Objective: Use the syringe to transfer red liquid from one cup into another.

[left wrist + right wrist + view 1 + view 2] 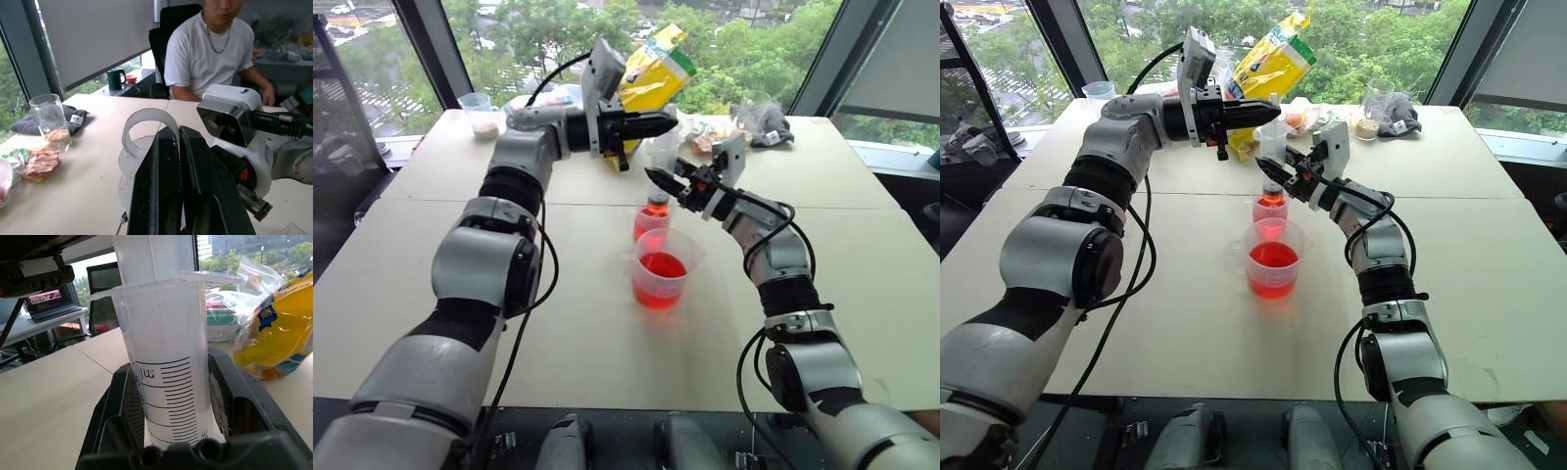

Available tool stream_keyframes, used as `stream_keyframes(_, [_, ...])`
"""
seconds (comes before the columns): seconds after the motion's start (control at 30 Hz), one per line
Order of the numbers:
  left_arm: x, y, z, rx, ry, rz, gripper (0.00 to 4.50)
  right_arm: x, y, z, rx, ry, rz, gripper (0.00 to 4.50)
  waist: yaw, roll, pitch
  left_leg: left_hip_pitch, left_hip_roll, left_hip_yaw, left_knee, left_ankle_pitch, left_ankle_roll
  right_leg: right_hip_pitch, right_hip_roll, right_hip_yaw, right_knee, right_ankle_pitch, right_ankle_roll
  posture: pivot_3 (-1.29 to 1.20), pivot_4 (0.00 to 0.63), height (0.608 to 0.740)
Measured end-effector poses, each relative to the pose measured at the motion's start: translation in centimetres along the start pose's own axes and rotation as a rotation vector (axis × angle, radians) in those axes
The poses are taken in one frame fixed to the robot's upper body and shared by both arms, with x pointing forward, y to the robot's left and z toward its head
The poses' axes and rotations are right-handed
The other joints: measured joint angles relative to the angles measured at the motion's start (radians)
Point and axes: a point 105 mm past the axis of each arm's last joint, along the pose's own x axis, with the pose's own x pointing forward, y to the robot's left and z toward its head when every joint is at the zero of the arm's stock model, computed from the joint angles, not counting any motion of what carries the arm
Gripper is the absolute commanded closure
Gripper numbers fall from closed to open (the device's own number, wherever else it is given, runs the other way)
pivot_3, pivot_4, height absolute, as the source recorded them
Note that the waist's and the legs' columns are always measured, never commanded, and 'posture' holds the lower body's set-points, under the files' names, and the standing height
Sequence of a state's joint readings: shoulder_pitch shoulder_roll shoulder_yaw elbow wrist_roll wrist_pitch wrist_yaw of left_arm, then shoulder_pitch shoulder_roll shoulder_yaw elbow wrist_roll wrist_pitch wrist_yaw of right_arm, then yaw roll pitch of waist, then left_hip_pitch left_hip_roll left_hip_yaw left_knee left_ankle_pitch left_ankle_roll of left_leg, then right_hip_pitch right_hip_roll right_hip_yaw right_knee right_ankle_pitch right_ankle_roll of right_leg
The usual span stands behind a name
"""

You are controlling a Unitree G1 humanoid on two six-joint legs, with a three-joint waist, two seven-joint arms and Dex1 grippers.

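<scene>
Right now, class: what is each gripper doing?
Left gripper: shut on the syringe's plunger.
Right gripper: shut on the syringe barrel.

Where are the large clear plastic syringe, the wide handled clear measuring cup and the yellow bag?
Syringe (168, 382), right wrist view, graduated barrel.
Measuring cup (1273, 277), right eye view, front wall.
Yellow bag (1271, 61), right eye view, front face.

I read this as an office: beyond my left gripper (178, 161) a person (210, 49) sits in a black office chair (171, 29) with a roller blind (93, 34) behind, and past my right gripper (171, 431) a laptop (49, 301) rests on a desk (29, 325).
</scene>
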State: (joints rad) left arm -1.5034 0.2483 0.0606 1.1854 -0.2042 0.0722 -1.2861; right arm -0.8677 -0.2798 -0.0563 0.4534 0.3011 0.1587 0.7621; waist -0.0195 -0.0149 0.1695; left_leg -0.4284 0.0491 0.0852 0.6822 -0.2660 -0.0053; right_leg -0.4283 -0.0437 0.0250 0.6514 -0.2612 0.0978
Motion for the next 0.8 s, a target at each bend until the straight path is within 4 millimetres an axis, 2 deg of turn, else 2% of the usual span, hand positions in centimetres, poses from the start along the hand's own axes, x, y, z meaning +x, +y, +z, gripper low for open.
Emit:
stream_keyframes(0.33, [-0.16,-0.12,-0.45,-0.005,-0.003,-0.004,4.42,0.11,0.36,0.84,0.030,0.002,-0.004,3.04,0.001,0.000,0.000,0.000,0.000,0.000,0.000,0.000,0.000,0.000,0.000,0.000,0.000,0.000,0.000,0.00,0.150,0.740])
stream_keyframes(0.8, [-0.35,-0.14,-0.89,-0.012,-0.002,0.001,4.42,0.11,0.38,0.59,0.044,0.018,-0.004,3.04,0.001,0.000,0.000,0.000,0.000,0.000,0.000,0.000,0.000,0.000,0.000,0.000,0.000,0.000,0.000,0.00,0.150,0.740])
